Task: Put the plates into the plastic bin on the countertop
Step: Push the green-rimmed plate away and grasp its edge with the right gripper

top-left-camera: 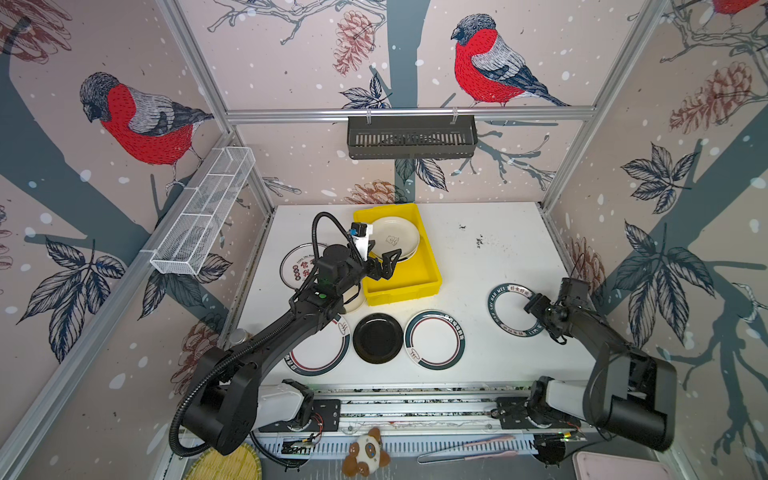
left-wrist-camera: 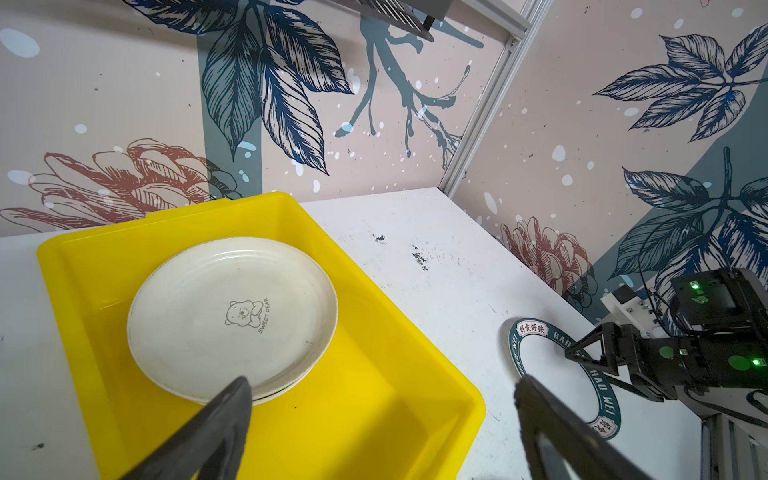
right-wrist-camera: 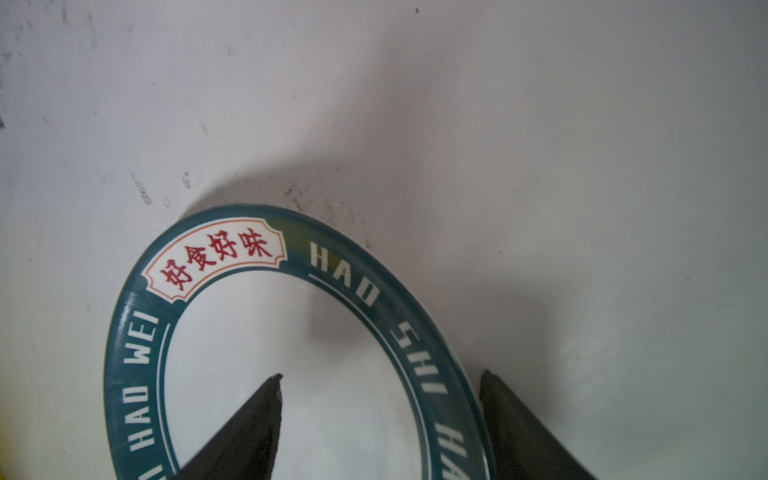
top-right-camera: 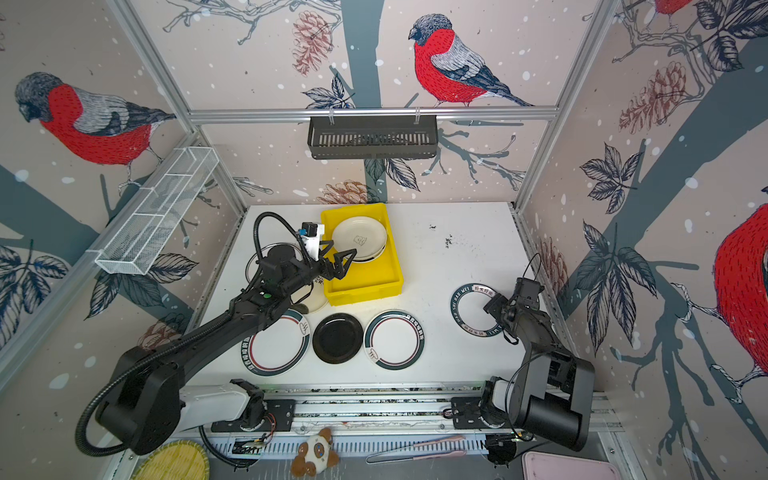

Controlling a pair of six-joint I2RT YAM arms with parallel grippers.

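Note:
The yellow plastic bin [top-left-camera: 432, 276] [top-right-camera: 365, 291] [left-wrist-camera: 374, 415] stands at the back of the white countertop [top-left-camera: 490, 249]. Two stacked cream plates lie in it, the upper one with a bear [top-left-camera: 392, 239] [left-wrist-camera: 232, 316]. My left gripper [top-left-camera: 384, 261] [left-wrist-camera: 382, 386] hovers open and empty over the bin's near half. My right gripper [top-left-camera: 534, 307] [right-wrist-camera: 381, 376] is open astride the rim of a teal-banded plate [top-left-camera: 509, 309] [right-wrist-camera: 291, 332], one finger inside, one outside. In front lie a black plate [top-left-camera: 377, 338] and two teal-red plates [top-left-camera: 434, 340] [top-left-camera: 320, 355].
Another plate [top-left-camera: 295, 266] lies left of the bin, partly behind the left arm. A black slotted basket [top-left-camera: 411, 137] hangs on the back wall and a white mesh basket [top-left-camera: 203, 212] on the left wall. A bamboo disc [top-left-camera: 224, 463], plush toy [top-left-camera: 365, 453] and pink tongs [top-left-camera: 465, 451] lie below the front edge.

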